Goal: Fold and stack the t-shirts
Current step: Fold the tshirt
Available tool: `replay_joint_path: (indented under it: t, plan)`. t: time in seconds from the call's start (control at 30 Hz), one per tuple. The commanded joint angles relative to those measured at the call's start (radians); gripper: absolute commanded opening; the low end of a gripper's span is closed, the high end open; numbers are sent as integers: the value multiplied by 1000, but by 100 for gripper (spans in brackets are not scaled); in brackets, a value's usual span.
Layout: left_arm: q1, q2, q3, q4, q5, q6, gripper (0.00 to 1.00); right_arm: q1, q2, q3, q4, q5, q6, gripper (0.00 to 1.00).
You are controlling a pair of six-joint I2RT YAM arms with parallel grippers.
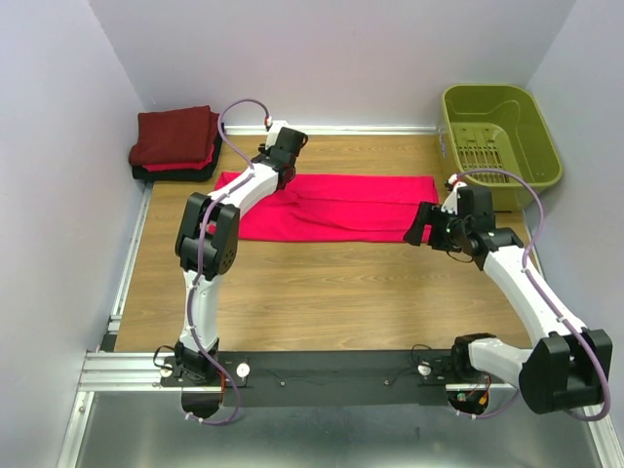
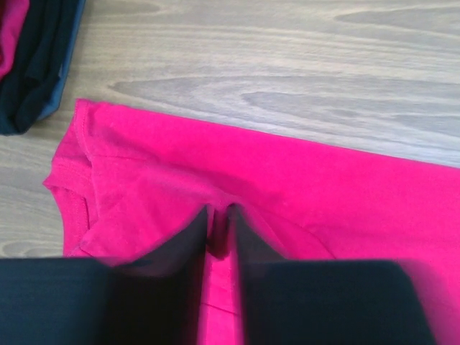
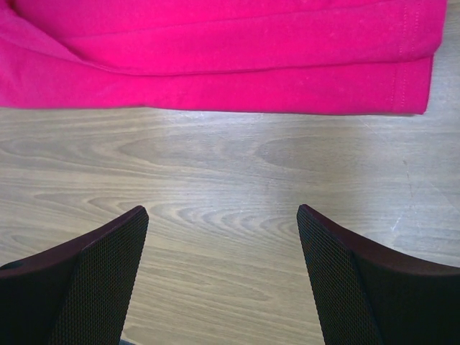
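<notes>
the pink shirt (image 1: pixel 351 205) lies flat, folded into a long band across the middle of the wooden surface (image 1: pixel 322 292). the left end effector (image 2: pixel 219 215) is down on its left end near the collar, fingers nearly together with a ridge of cloth pinched between them. the right end effector (image 3: pixel 223 215) hangs spread wide over bare wood just off the shirt's near long edge, close to its right end, holding nothing. a pile of folded shirts (image 1: pixel 175 144) sits in the far left corner, a green basket (image 1: pixel 551 161) far right.
</notes>
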Motion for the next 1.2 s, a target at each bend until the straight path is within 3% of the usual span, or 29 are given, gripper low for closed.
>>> replay_joint_path:
  t: [0.0,0.1,0.2,0.43,0.5,0.7,1.17]
  plan:
    - [26,18,31,11,-34,-40,43,7,48,53,-17,-56,-37,91]
    - [37,-29,12,17,-11,-50,70,21,101,96,-12,-60,-46,91]
    - [46,-110,-26,17,0,-70,79,58,166,142,7,-47,-55,91]
    - [127,-382,-313,47,107,-170,78,202,356,274,44,4,-131,91]
    - [169,-435,-461,78,129,-176,72,249,449,328,47,48,-162,91]
    - [252,-463,-610,129,167,-172,62,347,603,445,52,153,-224,91]
    - [316,-354,-667,132,135,-148,57,450,878,643,52,279,-342,91]
